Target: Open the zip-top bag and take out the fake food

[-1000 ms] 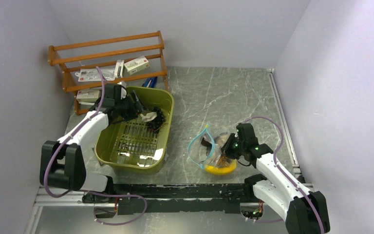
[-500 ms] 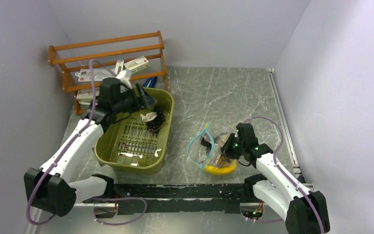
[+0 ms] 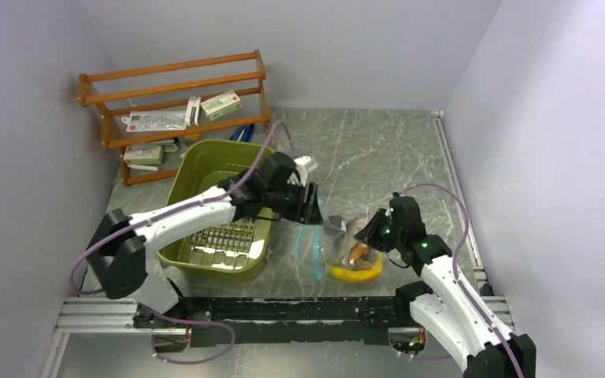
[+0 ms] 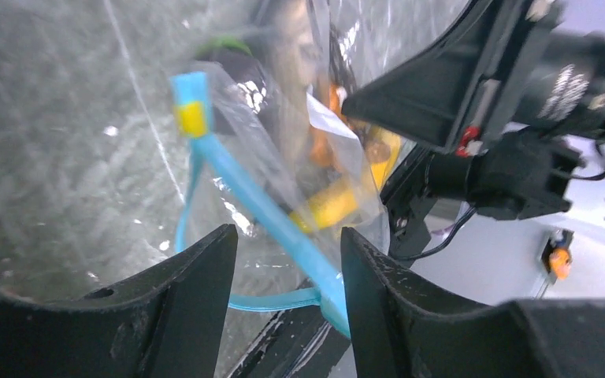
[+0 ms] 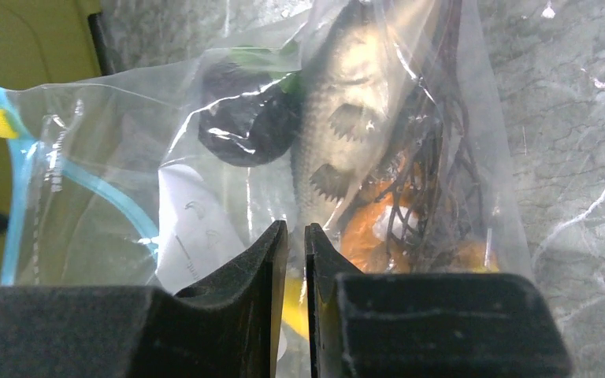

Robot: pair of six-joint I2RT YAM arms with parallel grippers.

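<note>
The clear zip-top bag (image 3: 332, 246) lies on the marble table right of centre, its blue zip strip (image 4: 268, 209) gaping open. Inside it shows the fake food: a grey fish (image 5: 347, 118), a dark round eggplant, orange bits (image 5: 378, 228) and a yellow banana (image 3: 354, 274). My left gripper (image 3: 309, 203) is at the bag's mouth, open, with the zip strip running between its fingers and against the right one (image 4: 287, 236). From the bag's right side, my right gripper (image 3: 366, 233) is shut on the plastic, the film pinched between its nearly closed jaws (image 5: 295, 228).
A green slotted basket (image 3: 205, 260) stands left of the bag, with my left arm stretched across it. Behind it by the back-left wall is a wooden rack (image 3: 173, 87) holding flat packets and small boxes. A metal rail (image 3: 283, 311) runs along the near edge.
My left arm has swung out of the basket and to the right, reaching the bag's mouth, with its jaws narrowing a little. The right gripper has lifted slightly, still holding the bag.
</note>
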